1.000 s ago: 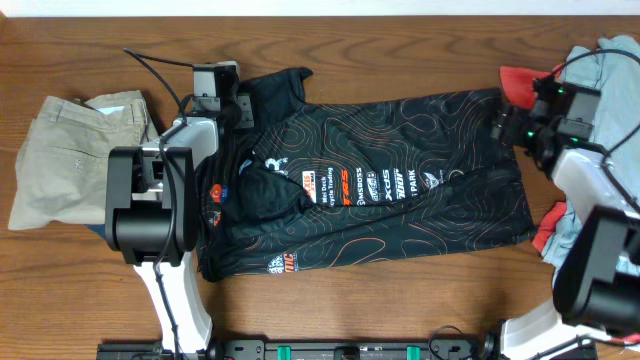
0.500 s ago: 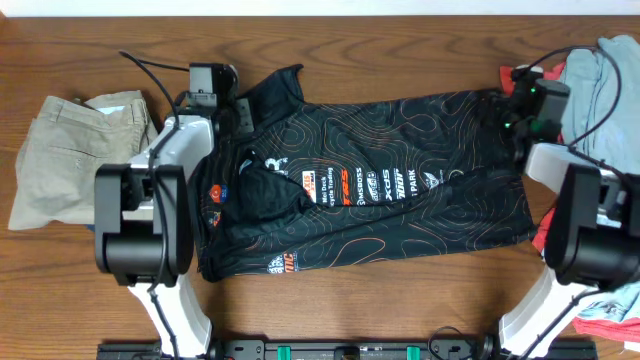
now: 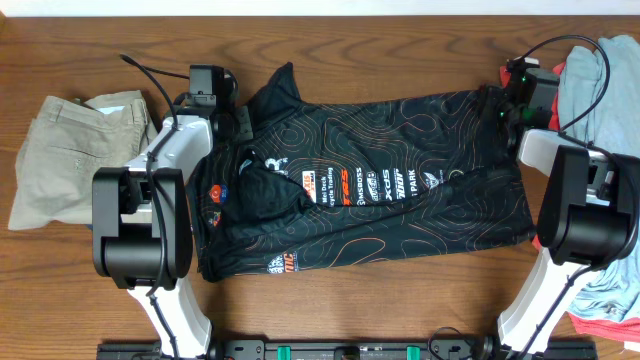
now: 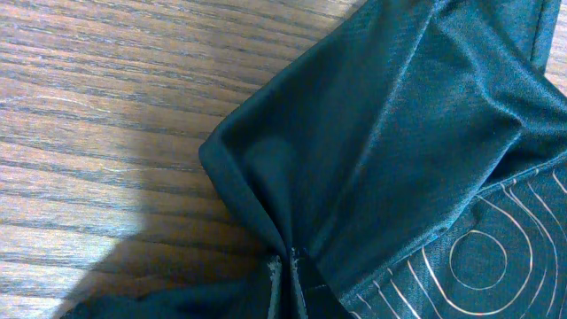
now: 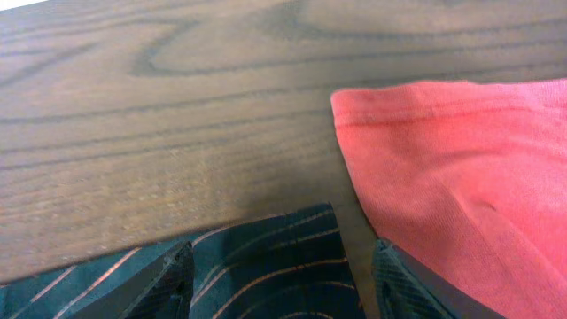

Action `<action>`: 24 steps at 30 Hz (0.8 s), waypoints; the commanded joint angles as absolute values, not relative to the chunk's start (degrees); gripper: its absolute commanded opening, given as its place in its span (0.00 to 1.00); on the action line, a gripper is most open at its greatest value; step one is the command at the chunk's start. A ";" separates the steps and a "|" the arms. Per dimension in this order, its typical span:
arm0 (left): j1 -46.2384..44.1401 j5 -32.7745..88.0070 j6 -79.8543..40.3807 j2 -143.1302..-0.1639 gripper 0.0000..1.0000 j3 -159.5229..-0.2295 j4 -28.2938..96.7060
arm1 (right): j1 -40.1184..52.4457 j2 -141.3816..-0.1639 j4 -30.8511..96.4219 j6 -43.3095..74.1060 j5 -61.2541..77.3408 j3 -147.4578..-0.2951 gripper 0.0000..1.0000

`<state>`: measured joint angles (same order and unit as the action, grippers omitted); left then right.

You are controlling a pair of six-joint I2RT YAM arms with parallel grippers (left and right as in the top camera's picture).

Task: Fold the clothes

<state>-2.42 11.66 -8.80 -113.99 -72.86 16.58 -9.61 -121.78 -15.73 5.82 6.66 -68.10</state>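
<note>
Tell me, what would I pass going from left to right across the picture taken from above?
Folded khaki trousers → left robot arm → black jersey spread flat → heap of blue and red clothes. The right arm overlaps that heap, so it is left out.

Overhead: looks straight down, far off, taking in the whole surface [image 3: 400, 40].
Left wrist: very close, angled down at the jersey [image 3: 400, 200] by the far edge, left.
Right wrist: close, low, facing the far-right corner.
Both wrist views share the jersey with overhead, and the right wrist also shares the red cloth [image 5: 461, 159].
</note>
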 commanded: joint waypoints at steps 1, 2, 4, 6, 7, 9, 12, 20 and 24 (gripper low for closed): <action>-2.55 11.60 -8.86 -113.69 0.06 -72.44 16.93 | -8.82 -122.54 -14.52 6.15 3.60 -69.12 0.61; -2.55 11.57 -8.86 -113.69 0.06 -72.44 16.93 | -8.67 -122.72 -14.24 6.15 3.09 -69.12 0.61; -2.55 11.57 -8.88 -113.69 0.06 -72.44 16.93 | -8.60 -123.07 -14.06 6.28 2.98 -69.12 0.61; -2.55 11.57 -8.86 -113.69 0.06 -72.44 16.93 | -8.75 -123.42 -14.11 6.44 2.98 -69.12 0.59; -2.55 11.57 -8.86 -113.69 0.06 -72.44 16.93 | -8.84 -123.55 -14.13 6.59 2.96 -69.12 0.56; -2.55 11.57 -8.88 -113.69 0.07 -72.44 16.93 | -9.08 -123.70 -14.11 6.66 2.98 -69.12 0.50; -2.55 11.57 -8.88 -113.69 0.06 -72.44 16.93 | -8.97 -123.79 -14.13 6.79 2.98 -69.12 0.39; -2.55 11.57 -8.88 -113.69 0.06 -72.44 17.15 | -8.58 -123.79 -14.11 7.70 2.98 -69.12 0.03; -2.55 11.57 -8.88 -113.69 0.06 -72.44 17.15 | -8.82 -123.79 -14.15 8.29 2.94 -69.12 0.01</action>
